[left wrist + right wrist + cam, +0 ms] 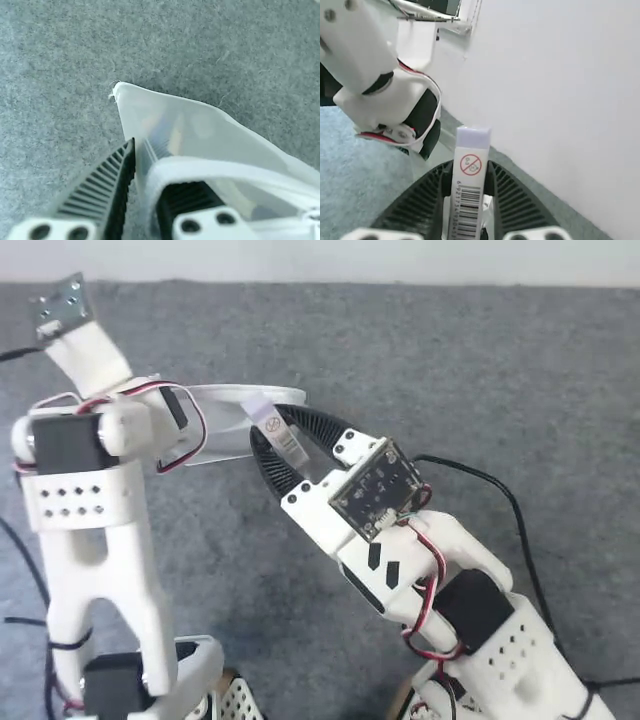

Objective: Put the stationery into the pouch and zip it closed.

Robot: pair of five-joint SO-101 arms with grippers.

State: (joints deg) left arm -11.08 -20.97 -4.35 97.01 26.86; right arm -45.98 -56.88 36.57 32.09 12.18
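Right hand [470,169] is clamped on a white stick [472,145]. It's some glue-stick or eraser type thing with a barcode label, gripped around its lower half with the top poking out in front. In the high view that hand sits just above the centre of the frame, and the stick's tip is pointed at the pouch [228,412], which is centre-left near the top, right beside it.

Left hand [145,167] is pinched onto the pouch's rim. One jaw is outside and the other looks to be inside, holding the edge up off the grey carpet [60,60] so the mouth seems propped open.

I'd call this the loading step: one item is about to go in and the zip isn't done yet. The next move needs the stick lined up with the opening and slid in tip first before letting go, with the left holding the rim firm.

The pouch itself is thin, translucent and floppy. Faint shapes show through the wall but I can't tell what they are. I'd guess it folds if nudged.
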